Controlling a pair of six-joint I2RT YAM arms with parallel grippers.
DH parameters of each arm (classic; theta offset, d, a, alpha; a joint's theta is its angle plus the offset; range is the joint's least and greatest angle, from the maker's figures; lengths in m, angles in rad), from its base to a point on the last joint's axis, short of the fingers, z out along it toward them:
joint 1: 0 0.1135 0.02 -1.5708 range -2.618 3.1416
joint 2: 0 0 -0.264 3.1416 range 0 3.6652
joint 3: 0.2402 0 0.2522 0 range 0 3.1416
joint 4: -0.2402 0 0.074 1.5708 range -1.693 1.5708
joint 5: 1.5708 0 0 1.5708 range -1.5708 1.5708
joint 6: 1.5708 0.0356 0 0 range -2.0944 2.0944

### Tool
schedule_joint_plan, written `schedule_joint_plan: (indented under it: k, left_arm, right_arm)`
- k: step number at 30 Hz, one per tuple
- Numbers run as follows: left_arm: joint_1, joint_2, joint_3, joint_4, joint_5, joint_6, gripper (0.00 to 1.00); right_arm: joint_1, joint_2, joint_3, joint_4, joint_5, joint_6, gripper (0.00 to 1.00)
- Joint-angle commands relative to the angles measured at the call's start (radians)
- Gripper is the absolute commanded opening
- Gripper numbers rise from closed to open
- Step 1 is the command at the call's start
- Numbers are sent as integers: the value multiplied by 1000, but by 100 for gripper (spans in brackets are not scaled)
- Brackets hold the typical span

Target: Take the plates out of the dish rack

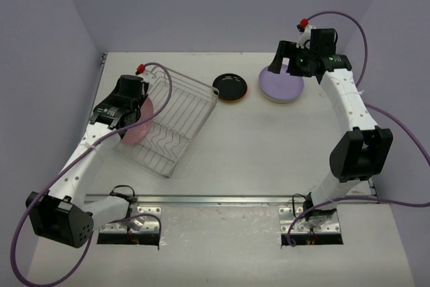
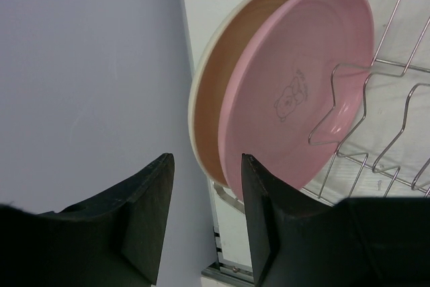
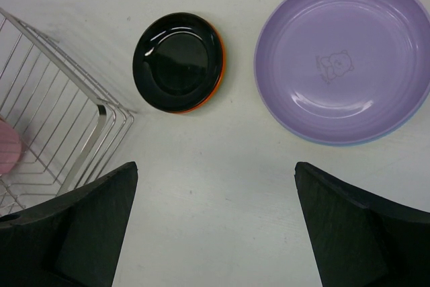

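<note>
The dish rack (image 1: pixel 178 117) lies at the left of the table. A pink plate (image 2: pixel 302 78) and a cream plate (image 2: pixel 208 92) with a tan inside stand on edge together at its left end; the pink one also shows in the top view (image 1: pixel 142 126). My left gripper (image 2: pixel 206 160) is open right at their lower rims; the right finger (image 2: pixel 262 220) overlaps the pink plate's edge. My right gripper (image 3: pixel 215 166) is open and empty up near the lavender plate. A lavender plate (image 3: pixel 342 58) tops a stack beside a black plate (image 3: pixel 178 62) that lies on an orange one (image 3: pixel 220 75).
The lavender stack (image 1: pixel 281 85) and black plate (image 1: pixel 230 87) lie at the back of the table, right of the rack. The rack's near corner (image 3: pixel 101 115) shows in the right wrist view. A grey wall (image 2: pixel 87 65) is close on the left of the rack.
</note>
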Motion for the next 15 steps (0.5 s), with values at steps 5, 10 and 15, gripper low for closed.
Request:
schedule_joint_plan:
  k: [5,10,15]
  left_arm:
    - [11,65,-26,120,-23,16,42]
    - [11,116,-21,161,-41,31,40]
    - [11,154,-36,186,-39,27,38]
  right_arm:
    - [0,-41,-37,28,-31,-5,99]
    - [0,-37,-35,26,-49,-1,99]
    - [0,-32,-26,20,-55,-1,99]
